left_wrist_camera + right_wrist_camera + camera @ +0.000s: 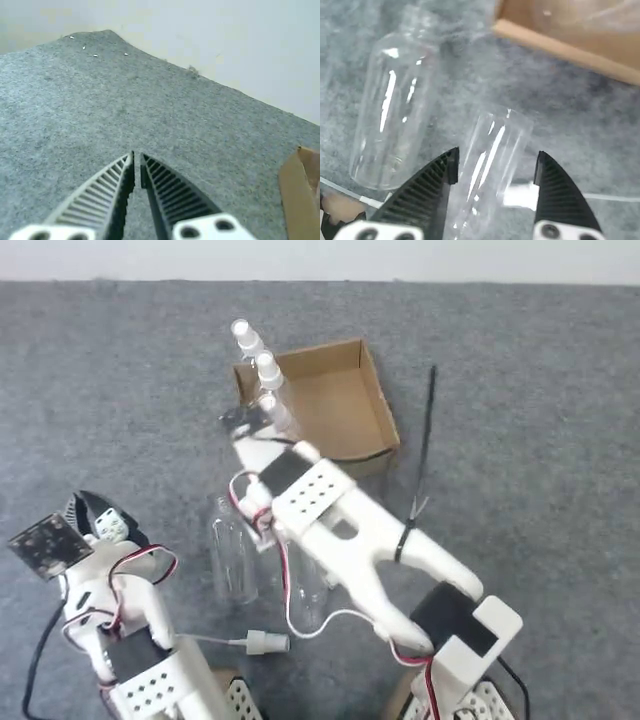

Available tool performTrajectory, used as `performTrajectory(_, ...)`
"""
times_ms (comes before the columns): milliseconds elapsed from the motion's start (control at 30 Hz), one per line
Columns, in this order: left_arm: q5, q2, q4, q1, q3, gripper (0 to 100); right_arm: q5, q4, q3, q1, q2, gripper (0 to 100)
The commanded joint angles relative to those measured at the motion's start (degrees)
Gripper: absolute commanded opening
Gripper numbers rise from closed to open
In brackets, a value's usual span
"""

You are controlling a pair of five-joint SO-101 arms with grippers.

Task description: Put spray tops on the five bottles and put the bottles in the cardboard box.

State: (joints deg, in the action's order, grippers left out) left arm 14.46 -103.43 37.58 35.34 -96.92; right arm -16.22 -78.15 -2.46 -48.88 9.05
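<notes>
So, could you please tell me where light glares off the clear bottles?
Right wrist view: white streaks run along the far bottle and the near bottle within the open right gripper. High view: only faint sheen on a lying bottle.

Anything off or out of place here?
One bottle and a second bottle lie topless on their sides on the carpet, with a loose spray top near them. A thin black strip sticks up from the right arm beside the cardboard box; it seems unrelated to the task. No spill or damage visible.
</notes>
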Motion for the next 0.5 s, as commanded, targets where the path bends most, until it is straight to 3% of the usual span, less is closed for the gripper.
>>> performTrajectory(0,-0.53,-0.79,-1.76,0.09,2.77,1,-0.53,-4.79,6.95,3.3,-1.19,18.4)
performTrajectory(233,-0.53,-0.79,-1.76,0.18,2.77,1,-1.14,-12.18,12.22,5.14,-1.19,18.5)
performTrajectory(467,-0.53,-0.79,-1.76,0.26,2.77,1,-8.35,-10.86,12.04,1.1,-0.48,18.8)
